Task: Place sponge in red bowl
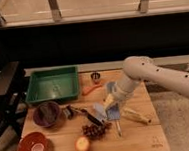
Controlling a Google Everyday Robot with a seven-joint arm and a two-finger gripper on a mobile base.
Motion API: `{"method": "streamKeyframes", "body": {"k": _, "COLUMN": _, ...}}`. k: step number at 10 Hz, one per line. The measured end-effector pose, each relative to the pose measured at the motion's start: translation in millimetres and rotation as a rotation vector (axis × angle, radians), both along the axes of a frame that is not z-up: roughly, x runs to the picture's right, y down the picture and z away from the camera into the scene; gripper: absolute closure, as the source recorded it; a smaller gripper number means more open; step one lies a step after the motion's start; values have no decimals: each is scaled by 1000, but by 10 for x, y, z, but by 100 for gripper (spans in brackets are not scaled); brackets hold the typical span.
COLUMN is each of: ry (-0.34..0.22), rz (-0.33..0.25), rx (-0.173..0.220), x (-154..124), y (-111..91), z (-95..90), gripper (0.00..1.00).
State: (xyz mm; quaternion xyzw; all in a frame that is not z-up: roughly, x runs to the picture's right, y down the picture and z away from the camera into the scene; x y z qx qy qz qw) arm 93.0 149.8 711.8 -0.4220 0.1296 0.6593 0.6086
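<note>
Cream rounded arm [156, 75], pincer [112, 104] above table [139, 142]

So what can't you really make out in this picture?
Camera view, the only one:
- The arm: its base is cut off by the right edge.
- The brown bowl: its dark contents are too blurred to name.
</note>
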Motion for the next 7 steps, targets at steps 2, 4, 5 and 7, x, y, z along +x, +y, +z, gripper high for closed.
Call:
{"method": "streamKeyframes", "body": {"k": 2, "ry": -4, "rz": 1, "rx": 14, "x": -5, "y": -24, "z": -6, "gripper": 100}}
{"method": "streamKeyframes", "body": {"k": 4, "ry": -46, "rz": -29, "rx": 72, "x": -174, "y": -184, "z": -141, "gripper": 100}}
{"method": "streamKeyframes", "body": {"k": 5, "ry": -70, "rz": -46, "rx": 93, "x": -299, "y": -262, "z": -222, "gripper": 100}}
{"method": "streamKeyframes", "body": {"k": 7, "ry": -155, "rz": -102, "rx": 145, "x": -803, "y": -414, "z": -411, "gripper": 100}}
